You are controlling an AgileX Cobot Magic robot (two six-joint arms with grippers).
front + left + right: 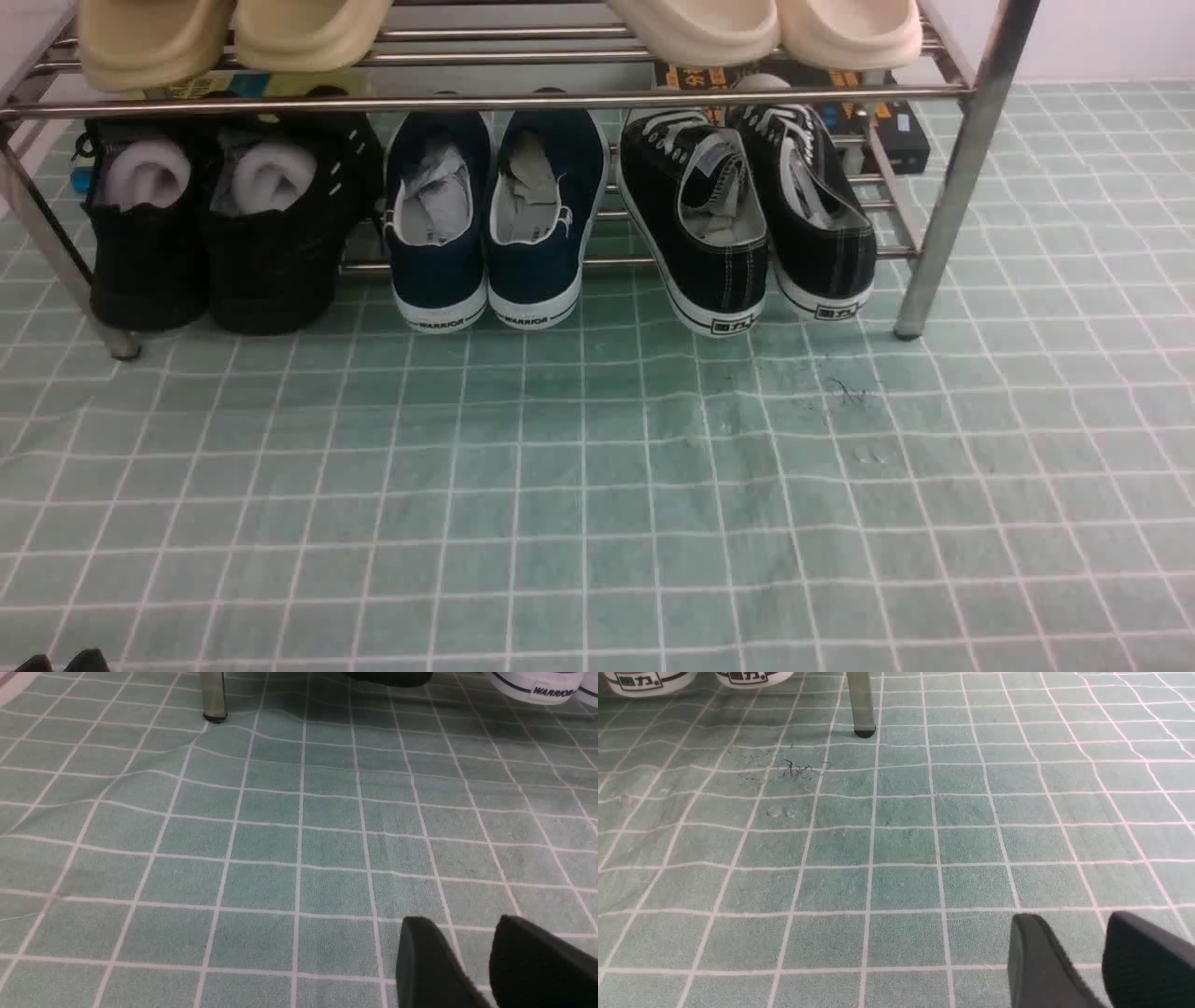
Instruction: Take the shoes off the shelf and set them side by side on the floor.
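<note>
The two black canvas sneakers (pixel 695 224) (pixel 812 215) stand heel-out at the right end of the steel shelf's (pixel 485 101) lower tier, their white heels hanging over the pale green gridded floor (pixel 597 485). In the right wrist view those heels (pixel 649 677) show far off beside a shelf leg (pixel 861 704). My right gripper (pixel 1071 921) hovers open over bare floor with nothing between its fingers. The left gripper (pixel 462 926) is also open and empty over the floor. Its tips (pixel 61 661) peek in at the front view's bottom left corner.
Navy slip-ons (pixel 495 215) and all-black knit shoes (pixel 215 224) share the lower tier to the left. Beige slippers (pixel 233 33) and cream slippers (pixel 766 28) sit on the upper tier. A dark box (pixel 896 126) lies behind. The floor cloth is wrinkled, with dark thread bits (pixel 850 390).
</note>
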